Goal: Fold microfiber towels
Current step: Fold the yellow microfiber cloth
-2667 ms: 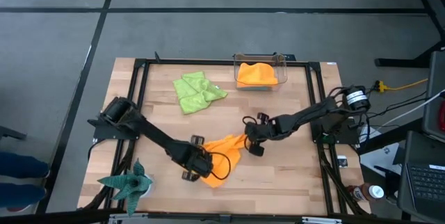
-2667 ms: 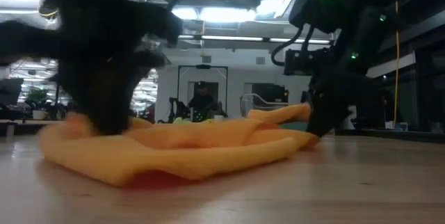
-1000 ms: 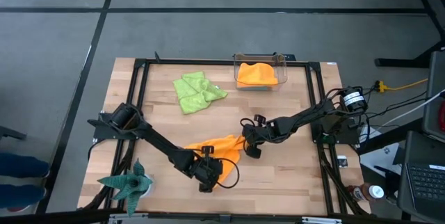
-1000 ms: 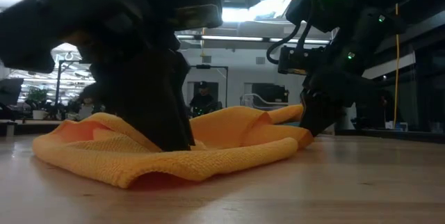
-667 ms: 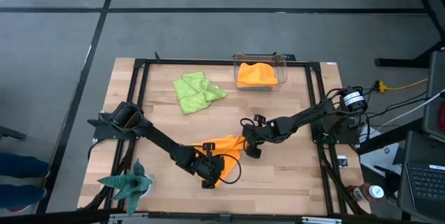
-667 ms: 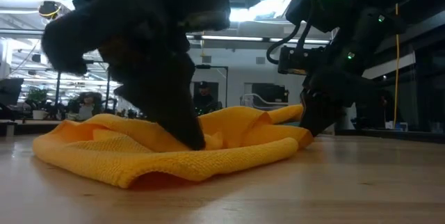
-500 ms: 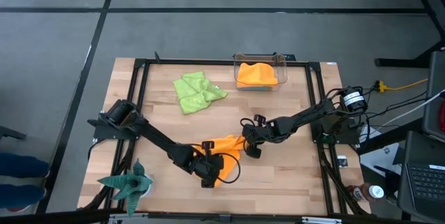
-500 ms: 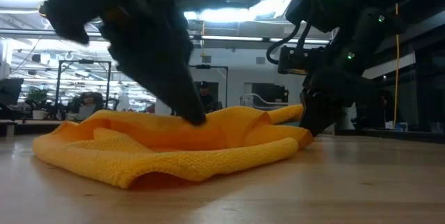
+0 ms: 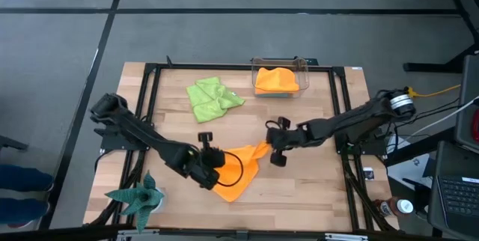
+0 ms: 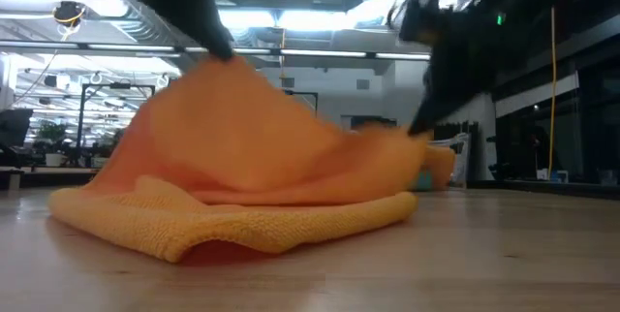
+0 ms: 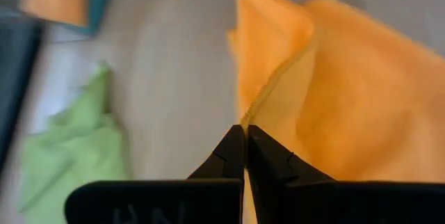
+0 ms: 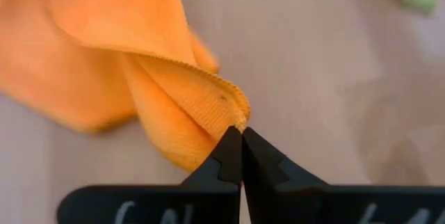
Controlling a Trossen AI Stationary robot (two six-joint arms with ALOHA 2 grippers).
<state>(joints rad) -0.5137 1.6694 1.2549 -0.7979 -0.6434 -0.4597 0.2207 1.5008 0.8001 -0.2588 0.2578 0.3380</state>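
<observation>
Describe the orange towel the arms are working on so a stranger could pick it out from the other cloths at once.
On the wooden table, look at the front middle, between the two dark arms. The orange towel there is pinched by the left gripper and right gripper. The other orange cloth sits in a clear bin at the back.

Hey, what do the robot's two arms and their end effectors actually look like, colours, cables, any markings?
Both arms are dark, slim and jointed. The left arm trails a looping black cable by its end effector. The right arm carries a silver-white round cap at its base joint; its end effector is black too. Fingers are dark, tapering wedges. Green indicator lights glow in the low view.
</observation>
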